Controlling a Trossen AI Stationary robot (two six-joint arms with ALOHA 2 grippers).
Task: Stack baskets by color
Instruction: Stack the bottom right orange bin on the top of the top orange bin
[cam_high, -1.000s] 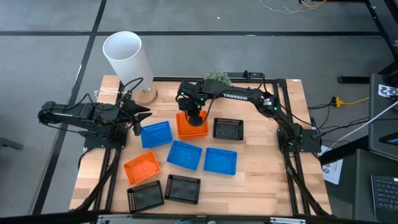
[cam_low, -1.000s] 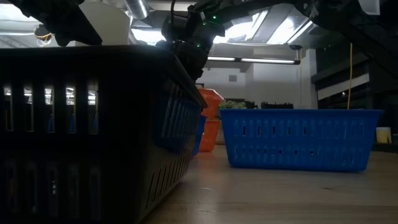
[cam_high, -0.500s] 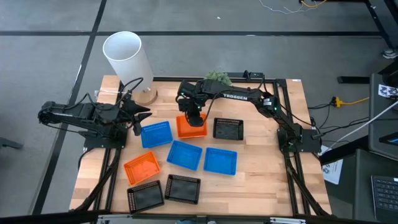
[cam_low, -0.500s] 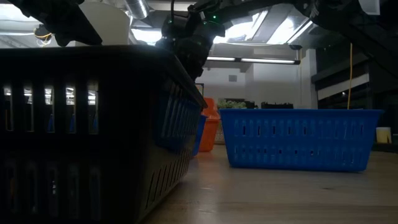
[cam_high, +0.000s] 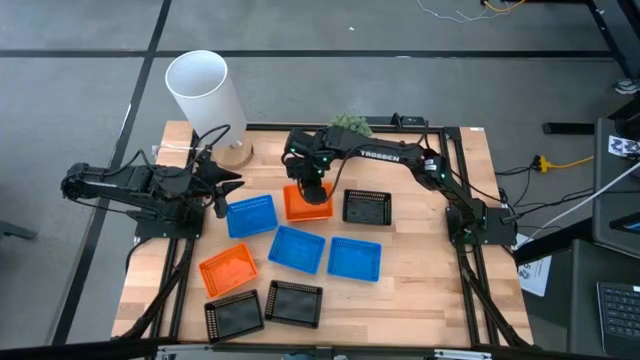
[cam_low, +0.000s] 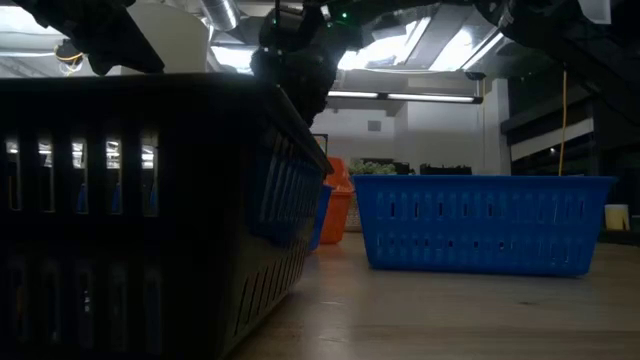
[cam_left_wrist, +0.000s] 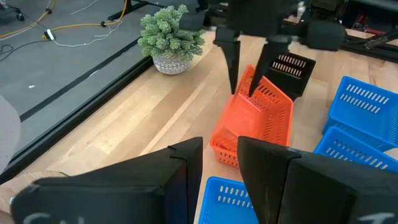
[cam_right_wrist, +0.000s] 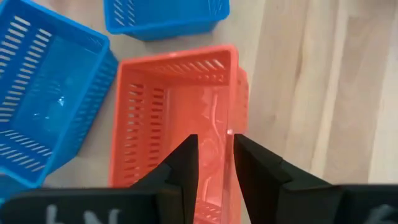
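Observation:
Two orange baskets (cam_high: 308, 203) sit one inside the other at the table's far middle; the upper one (cam_left_wrist: 261, 115) lies tilted in the lower one (cam_left_wrist: 225, 148). My right gripper (cam_right_wrist: 216, 146) hangs open just above them, its fingers on either side of the upper basket's side wall (cam_right_wrist: 231, 106). A third orange basket (cam_high: 228, 268) lies alone at the near left. Three blue baskets (cam_high: 297, 248) and three black ones (cam_high: 367, 206) lie singly about the table. My left gripper (cam_left_wrist: 221, 152) waits open at the left edge, nothing between its fingers.
A tall white cylinder (cam_high: 205, 92) stands at the far left corner and a small green plant (cam_left_wrist: 171, 37) at the far edge behind the orange pair. Two black baskets (cam_high: 233, 315) sit at the near edge. Bare wood lies along the table's right side.
My right gripper has let go of the upper orange basket. That basket, held up and tilted a second ago, has dropped into the lower orange basket and now rests there.

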